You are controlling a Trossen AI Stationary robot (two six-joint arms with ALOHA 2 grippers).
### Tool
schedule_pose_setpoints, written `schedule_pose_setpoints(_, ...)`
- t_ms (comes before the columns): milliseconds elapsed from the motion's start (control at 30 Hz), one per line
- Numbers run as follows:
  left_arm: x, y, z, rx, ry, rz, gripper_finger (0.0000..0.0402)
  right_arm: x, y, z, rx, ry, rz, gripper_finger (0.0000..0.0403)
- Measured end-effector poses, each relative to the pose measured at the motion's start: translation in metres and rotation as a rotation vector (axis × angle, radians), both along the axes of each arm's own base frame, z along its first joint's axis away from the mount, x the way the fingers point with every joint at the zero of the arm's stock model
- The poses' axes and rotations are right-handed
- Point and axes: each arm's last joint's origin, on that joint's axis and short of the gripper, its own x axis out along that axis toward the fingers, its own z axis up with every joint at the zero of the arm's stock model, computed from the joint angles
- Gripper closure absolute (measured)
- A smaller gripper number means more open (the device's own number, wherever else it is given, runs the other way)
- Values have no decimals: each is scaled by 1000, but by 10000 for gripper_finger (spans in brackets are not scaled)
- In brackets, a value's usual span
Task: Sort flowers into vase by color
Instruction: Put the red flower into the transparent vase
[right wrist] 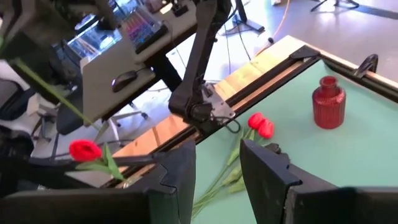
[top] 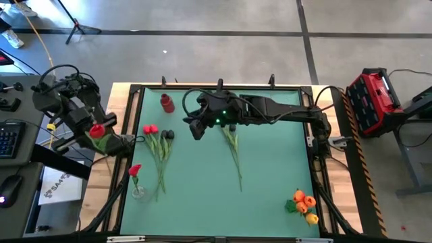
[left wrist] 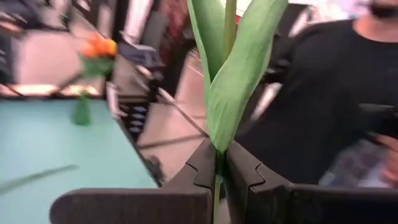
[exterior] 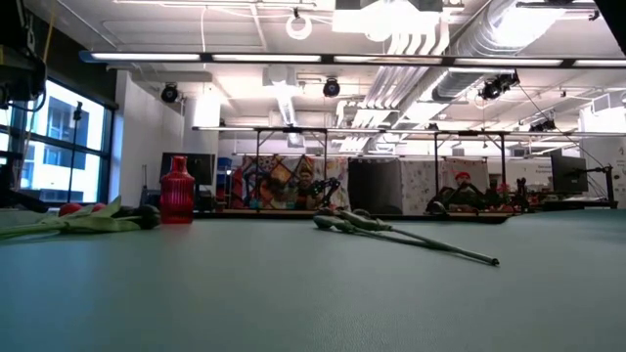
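My left gripper [top: 127,142] at the table's left edge is shut on a red tulip [top: 96,129], whose head leans back over the arm. In the left wrist view its stem and leaves [left wrist: 233,81] rise from between the fingers. My right gripper [top: 196,129] hovers open over the far middle of the mat and touches nothing [right wrist: 217,162]. Two red tulips [top: 150,129] and two black ones [top: 167,134] lie on the mat. Another stem [top: 234,150] lies below the right gripper. A clear vase [top: 138,193] holds a red tulip [top: 135,169]. The red vase [top: 167,102] stands far left. My left gripper pinches the red tulip's green stem between its two fingers, just under the base of the leaves [left wrist: 220,148]. The fingers lie across the stem. The flower is lifted clear of the table, and a short piece of stem [left wrist: 216,199] shows on the other side of the fingers.
Orange tulips [top: 304,204] stand in a vase at the near right corner. A black frame [top: 317,145] borders the green mat. A desk with keyboard and mouse [top: 8,138] lies left of the table, and a red case [top: 374,98] right. A person in dark clothing [left wrist: 323,93] stands beyond.
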Motion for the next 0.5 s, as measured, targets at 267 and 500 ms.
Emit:
schedule_pose_setpoints(267, 1, -4, -1, 9, 11, -24, 401, 0, 6, 1, 29, -20, -22, 289)
schedule_pose_setpoints(500, 7, -17, 9, -35, -50, -63, 401, -1, 21, 1, 41, -24, -23, 289)
